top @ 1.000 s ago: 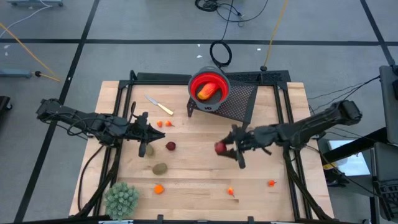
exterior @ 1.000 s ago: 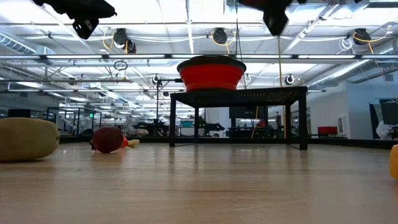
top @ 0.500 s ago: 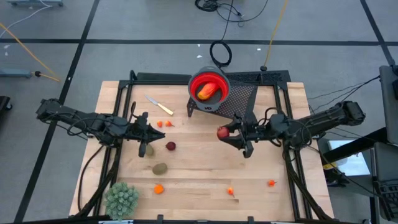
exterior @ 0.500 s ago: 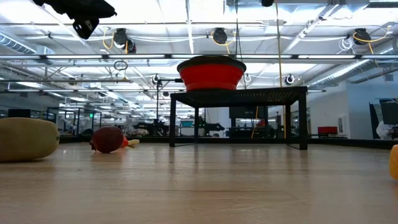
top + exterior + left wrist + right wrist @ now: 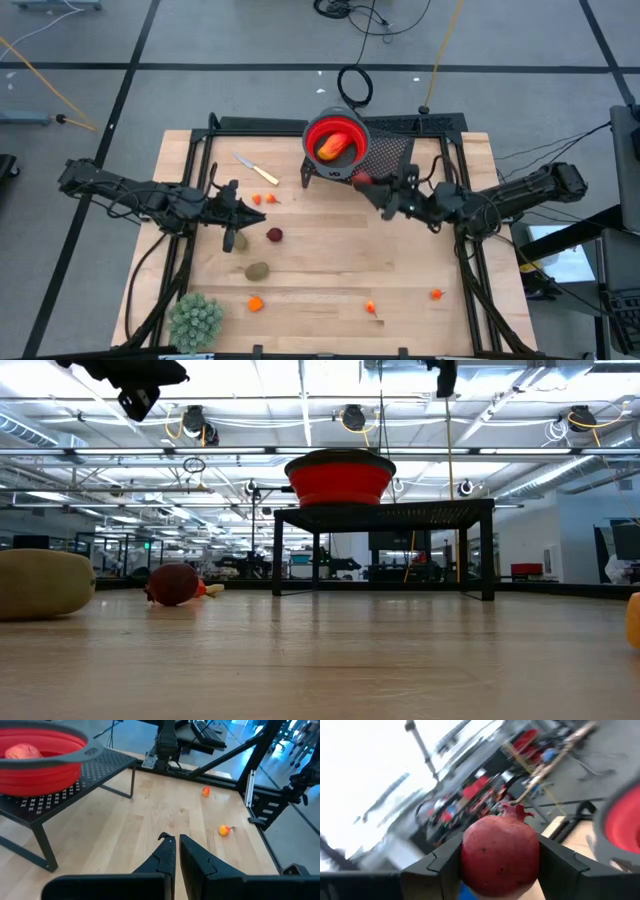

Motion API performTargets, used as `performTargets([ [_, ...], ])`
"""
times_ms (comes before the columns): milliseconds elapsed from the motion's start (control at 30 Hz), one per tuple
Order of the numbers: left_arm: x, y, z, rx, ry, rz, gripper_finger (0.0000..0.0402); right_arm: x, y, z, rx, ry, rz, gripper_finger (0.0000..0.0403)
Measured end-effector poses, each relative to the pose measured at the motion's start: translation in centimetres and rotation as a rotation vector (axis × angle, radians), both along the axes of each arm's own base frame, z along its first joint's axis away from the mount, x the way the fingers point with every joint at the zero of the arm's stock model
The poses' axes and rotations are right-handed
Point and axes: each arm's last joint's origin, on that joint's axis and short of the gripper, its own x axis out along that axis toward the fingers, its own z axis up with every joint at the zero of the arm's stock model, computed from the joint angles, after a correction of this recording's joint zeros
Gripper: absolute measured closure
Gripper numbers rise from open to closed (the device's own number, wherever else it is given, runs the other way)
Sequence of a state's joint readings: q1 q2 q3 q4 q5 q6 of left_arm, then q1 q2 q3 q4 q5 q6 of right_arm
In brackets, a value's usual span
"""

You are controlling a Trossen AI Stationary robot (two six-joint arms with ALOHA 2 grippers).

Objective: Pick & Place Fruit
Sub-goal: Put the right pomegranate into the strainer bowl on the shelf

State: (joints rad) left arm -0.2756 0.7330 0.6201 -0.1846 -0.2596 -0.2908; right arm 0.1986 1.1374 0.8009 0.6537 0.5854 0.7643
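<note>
My right gripper [image 5: 372, 186] is holding a dark red round fruit [image 5: 361, 181] with a small crown [image 5: 515, 811]. It hangs by the near edge of the black mesh stand [image 5: 392, 158]. On that stand sits the red bowl [image 5: 337, 138] with a red-orange fruit [image 5: 333, 148] inside. My left gripper [image 5: 236, 214] hangs shut over the table's left half, above a brown oval fruit [image 5: 238, 241]. Lying on the table are a second brown oval [image 5: 258, 270], another dark red fruit [image 5: 274, 235] and small orange pieces [image 5: 256, 199]. My right gripper pinches the dark red fruit by two opposite sides [image 5: 470, 862] between its two fingers [image 5: 440, 867]. The fingers reach in from the table's right, about level. The fruit is lifted clear of the table, its crown pointing away from the gripper.
A yellow-handled knife [image 5: 257, 169] lies at the far left of the table. A pale green spiky ball [image 5: 195, 320] sits at the near left corner. More orange pieces [image 5: 255, 303] [image 5: 371, 308] [image 5: 437, 294] lie along the near edge. Bare wood shows in the table's middle.
My right gripper has carried the dark red fruit up and toward the far edge, from over the table's middle to beside the stand and bowl. Its wrist rolled and tipped upward on the way, and it kept holding the fruit.
</note>
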Motion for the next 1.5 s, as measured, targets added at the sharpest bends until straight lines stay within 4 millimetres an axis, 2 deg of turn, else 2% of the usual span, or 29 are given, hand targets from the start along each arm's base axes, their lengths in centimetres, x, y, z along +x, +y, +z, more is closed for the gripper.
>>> performTargets([
  [167, 0.0, 0.0, 0.1, -0.002, -0.008, 0.0, 0.038, 0.1, -1.1, 0.2, 0.246, -0.126, -0.002, 0.0205],
  [267, 0.0, 0.0, 0.1, -0.003, -0.008, 0.0, 0.038, 0.1, -1.4, 0.1, 0.331, -0.167, 0.004, 0.0205],
  [567, 0.0, 0.0, 0.1, -0.004, -0.009, 0.0, 0.038, 0.1, -1.5, 0.1, 0.311, -0.158, 0.017, 0.0204],
  [733, 0.0, 0.0, 0.1, -0.002, -0.009, 0.0, 0.038, 0.1, -1.5, 0.1, 0.089, -0.057, -0.028, 0.0204],
  [1267, 0.0, 0.0, 0.1, 0.0, -0.009, 0.0, 0.038, 0.3, -1.3, -0.5, -0.882, 0.406, -0.165, 0.0204],
  [1500, 0.0, 0.0, 0.1, -0.001, -0.009, 0.0, 0.038, 0.4, -1.5, -1.0, -1.21, 0.586, -0.206, 0.0204],
])
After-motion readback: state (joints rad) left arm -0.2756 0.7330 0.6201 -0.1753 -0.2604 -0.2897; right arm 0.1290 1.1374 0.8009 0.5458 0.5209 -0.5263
